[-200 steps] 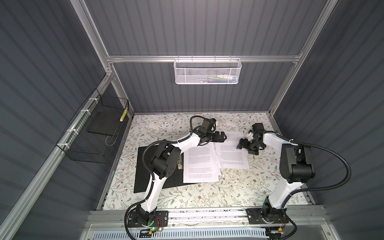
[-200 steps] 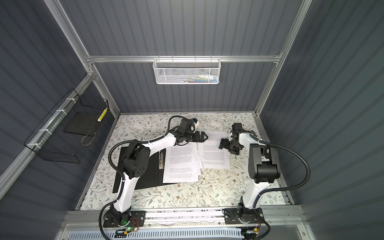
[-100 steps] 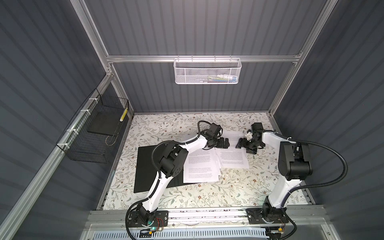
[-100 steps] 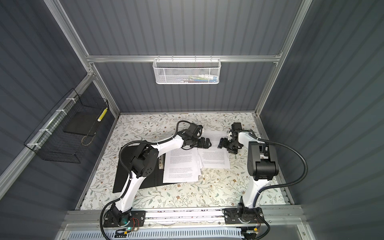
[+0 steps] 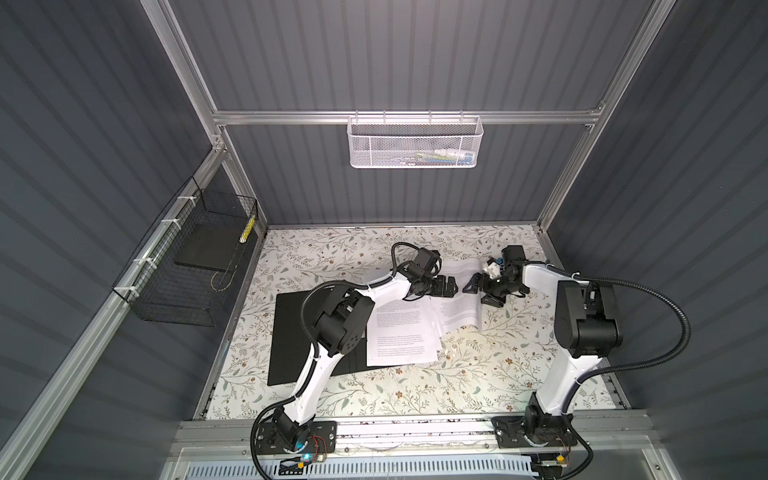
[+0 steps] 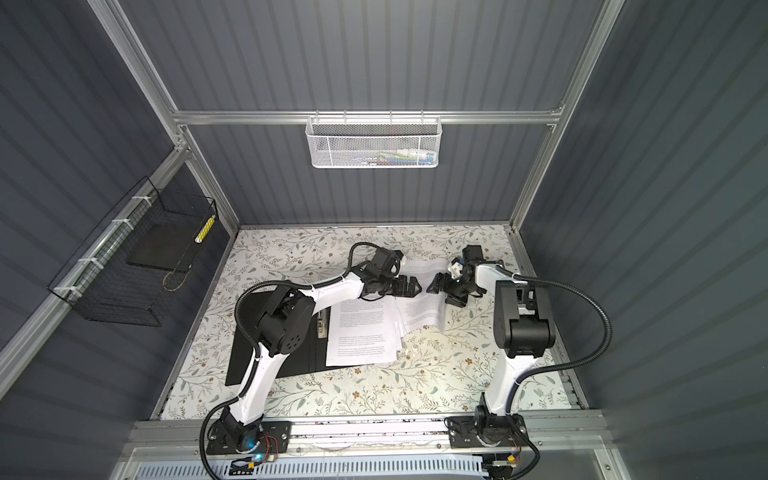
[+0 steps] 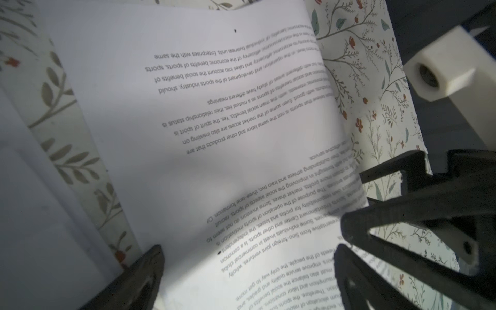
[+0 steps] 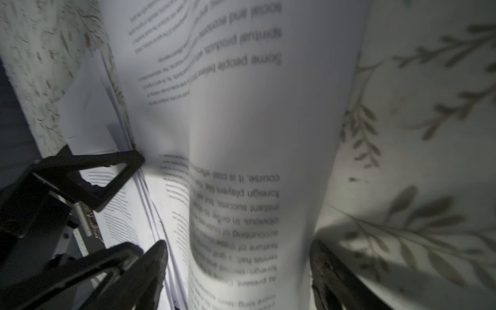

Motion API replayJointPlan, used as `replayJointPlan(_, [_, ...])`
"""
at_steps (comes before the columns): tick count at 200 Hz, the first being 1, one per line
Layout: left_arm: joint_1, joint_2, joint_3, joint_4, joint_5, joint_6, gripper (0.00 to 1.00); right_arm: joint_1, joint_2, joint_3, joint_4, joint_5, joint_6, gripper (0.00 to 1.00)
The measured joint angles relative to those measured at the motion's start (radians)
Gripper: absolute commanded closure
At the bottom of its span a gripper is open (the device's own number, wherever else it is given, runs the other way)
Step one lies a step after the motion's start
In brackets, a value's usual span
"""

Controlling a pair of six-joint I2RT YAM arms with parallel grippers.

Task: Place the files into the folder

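Because the files are thin, limp sheets that bow and slide apart, pinching a lifted edge should work best. They lie mid-tabletop, partly over the open folder near the left edge. The left gripper and right gripper both gape, straddling a curled sheet.

So the flat open folder, black inside up, lies on my left, with white printed paper sheets fanned messily over its right half, the far-right ones curling up.
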Motion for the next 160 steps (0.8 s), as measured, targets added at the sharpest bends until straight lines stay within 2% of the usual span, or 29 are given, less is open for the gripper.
replayJointPlan(60, [0.001, -0.003, -0.006, 0.008, 0.005, 0.0, 0.01, -0.029, -0.108, -0.179, 0.346, -0.323, 0.169, 0.16])
replayJointPlan(97, [0.001, -0.011, -0.019, 0.014, 0.007, 0.0, 0.01, -0.031, -0.114, -0.243, 0.558, -0.446, 0.288, 0.16])
replayJointPlan(118, [0.001, -0.026, -0.04, 0.013, 0.007, 0.0, 0.01, -0.029, -0.114, -0.226, 0.511, -0.416, 0.26, 0.17])
replayJointPlan(160, [0.002, -0.045, -0.069, 0.014, 0.007, 0.0, 0.01, -0.008, -0.107, -0.113, 0.256, -0.17, 0.108, 0.16])
